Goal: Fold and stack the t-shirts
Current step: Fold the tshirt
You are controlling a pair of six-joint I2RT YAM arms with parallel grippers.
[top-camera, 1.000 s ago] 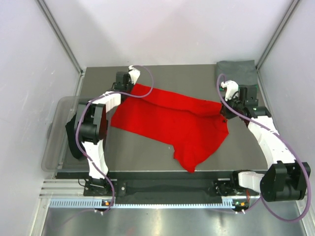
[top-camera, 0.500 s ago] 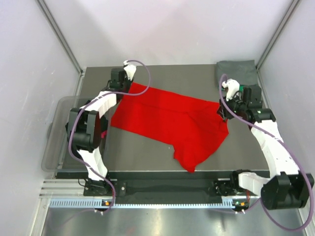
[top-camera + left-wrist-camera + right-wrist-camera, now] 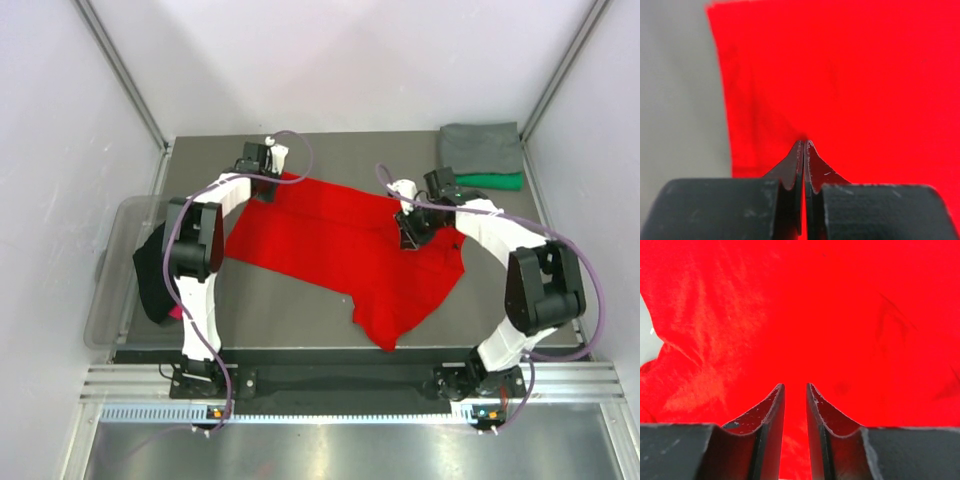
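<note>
left gripper (image 3: 803, 142) is pinched shut on the red shirt (image 3: 330, 245) near its edge; right gripper (image 3: 795, 386) sits a crack apart over the cloth, nothing clearly grabbed

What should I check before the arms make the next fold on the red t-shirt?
1. Left gripper shut on the red t-shirt at its far left corner: ok.
2. Right gripper holding cloth: cannot tell; its jaws stand narrowly apart over red fabric.
3. Red t-shirt lying flat: not ok; it is rumpled by the right gripper, and a flap trails toward the near edge.
4. Grey t-shirt stacked on green t-shirt, apart from the red one: ok.
5. Tub at the left, apart from the red t-shirt: ok.
</note>
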